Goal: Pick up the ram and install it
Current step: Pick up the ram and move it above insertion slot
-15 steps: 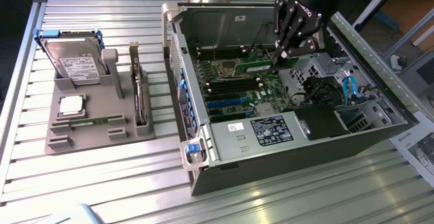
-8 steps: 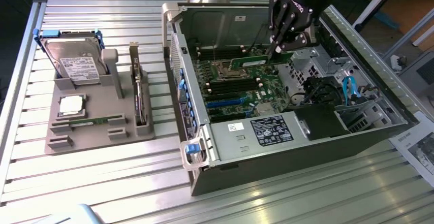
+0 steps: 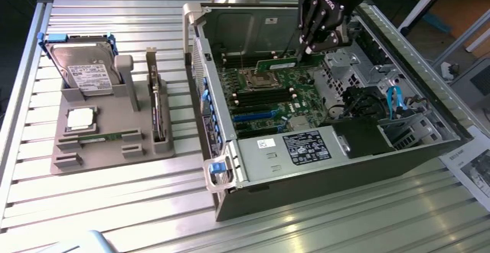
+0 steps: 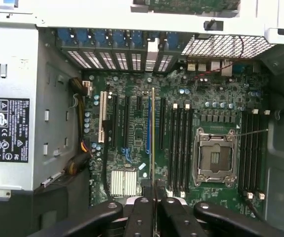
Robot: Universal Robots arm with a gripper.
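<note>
Currently, long green circuit-board ram stick (image 4: 153, 128), likely light, stiff and fragile: black pincer (image 4: 154, 201), nearly shut, grips its upper edge above the green motherboard (image 4: 216, 106).

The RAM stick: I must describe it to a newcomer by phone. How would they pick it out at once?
Find the open grey computer case with its green motherboard. Above that board hangs the black gripper; the long, thin green circuit-board stick clamped in its fingers is the RAM. It alone is gripped, not mounted.
</note>
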